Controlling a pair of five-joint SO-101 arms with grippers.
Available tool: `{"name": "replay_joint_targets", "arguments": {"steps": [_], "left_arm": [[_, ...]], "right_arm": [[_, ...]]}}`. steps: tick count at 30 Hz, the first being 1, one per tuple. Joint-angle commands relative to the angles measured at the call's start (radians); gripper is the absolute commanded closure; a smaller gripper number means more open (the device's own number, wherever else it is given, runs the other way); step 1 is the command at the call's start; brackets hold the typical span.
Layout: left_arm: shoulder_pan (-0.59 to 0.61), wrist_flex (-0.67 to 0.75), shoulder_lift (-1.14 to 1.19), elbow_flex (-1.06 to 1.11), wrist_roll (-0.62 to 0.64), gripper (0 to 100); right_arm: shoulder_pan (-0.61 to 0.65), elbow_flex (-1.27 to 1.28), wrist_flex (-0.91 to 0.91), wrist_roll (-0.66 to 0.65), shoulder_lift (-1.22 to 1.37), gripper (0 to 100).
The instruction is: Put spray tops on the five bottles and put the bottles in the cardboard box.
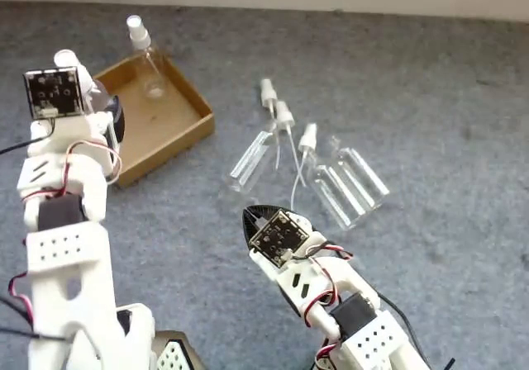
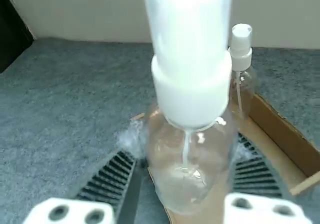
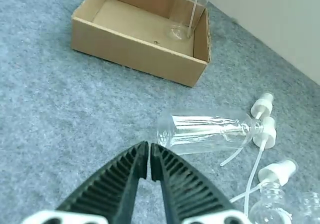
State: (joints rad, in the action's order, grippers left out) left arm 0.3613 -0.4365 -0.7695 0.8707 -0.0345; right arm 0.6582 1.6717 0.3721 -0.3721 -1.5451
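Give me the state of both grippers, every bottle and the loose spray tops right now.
left gripper: shut on held bottle
held bottle: capped, at the cardboard box
right gripper: shut, empty
boxed bottle: upright in cardboard box, capped
three lying bottles: on their sides on the carpet, uncapped
three spray tops: loose on the carpet

- cardboard box (image 1: 169, 151): upright bottle (image 1: 147, 64) blocks 12 o'clock corner, held bottle (image 2: 190, 174) over 9 o'clock side; 4 o'clock floor open.
- Loose bottles (image 1: 359, 180), spray tops (image 1: 283, 116) clutter carpet (image 1: 446, 97) centre; 3 o'clock side open.
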Motion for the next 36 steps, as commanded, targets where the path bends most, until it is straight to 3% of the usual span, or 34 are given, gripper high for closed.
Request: {"name": "replay_joint_targets", "arguments": {"steps": [1, 12, 23, 36], "left_arm": [[0.018, 0.187, 0.156, -0.073, -0.009, 89], [0.033, 0.537, 0.504, -0.116, -0.008, 89], [0.096, 0.551, 0.848, -0.384, -0.008, 89], [0.091, 0.552, 1.078, -0.562, -0.006, 89]], "right_arm": [[-0.013, 0.070, -0.031, -0.009, -0.010, 99.4], [-0.013, 0.096, -0.031, -0.012, -0.010, 99.4], [-0.013, 0.096, -0.031, -0.012, -0.010, 99.4], [-0.013, 0.097, -0.031, -0.014, -0.010, 99.4]]}}
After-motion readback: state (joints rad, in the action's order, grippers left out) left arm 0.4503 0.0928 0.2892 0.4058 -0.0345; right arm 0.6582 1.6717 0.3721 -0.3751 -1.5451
